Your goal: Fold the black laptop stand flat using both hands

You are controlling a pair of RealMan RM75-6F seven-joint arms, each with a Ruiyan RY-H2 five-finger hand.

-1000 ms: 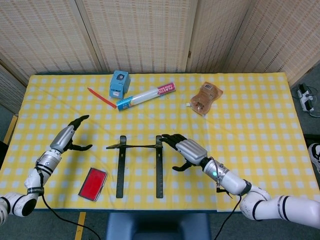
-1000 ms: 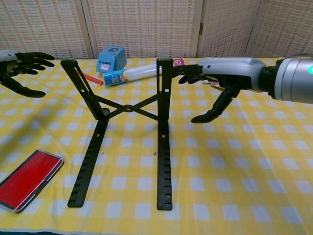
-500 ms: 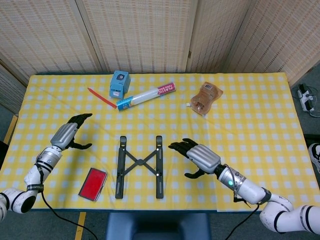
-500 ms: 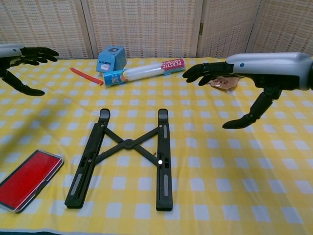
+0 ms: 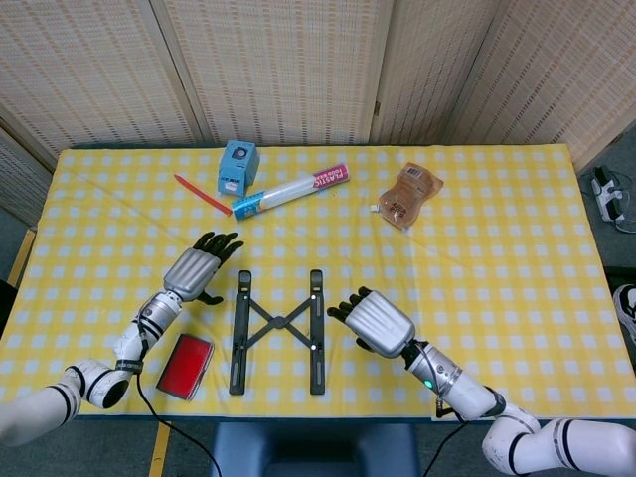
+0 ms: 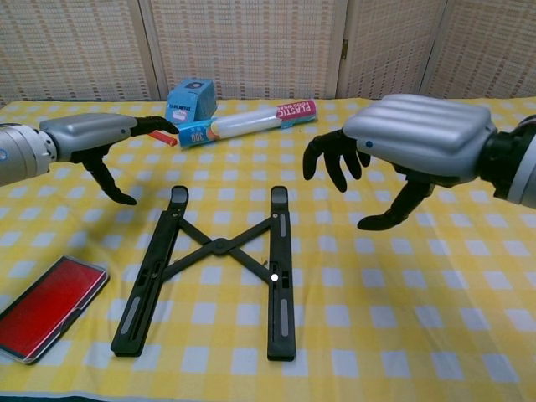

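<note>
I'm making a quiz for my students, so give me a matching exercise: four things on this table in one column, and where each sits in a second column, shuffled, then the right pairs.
Things:
1. laptop stand
2. red case
3. blue box
4. brown pouch

Places:
A. far side, right of the plastic wrap roll
B. near edge, left of the stand
C. flat between the left hand and the right hand
D. far side, beside the red pen

Pairs: 1-C, 2-B, 3-D, 4-A

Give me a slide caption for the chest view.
Black laptop stand lies flat between open left hand and right hand.
</note>
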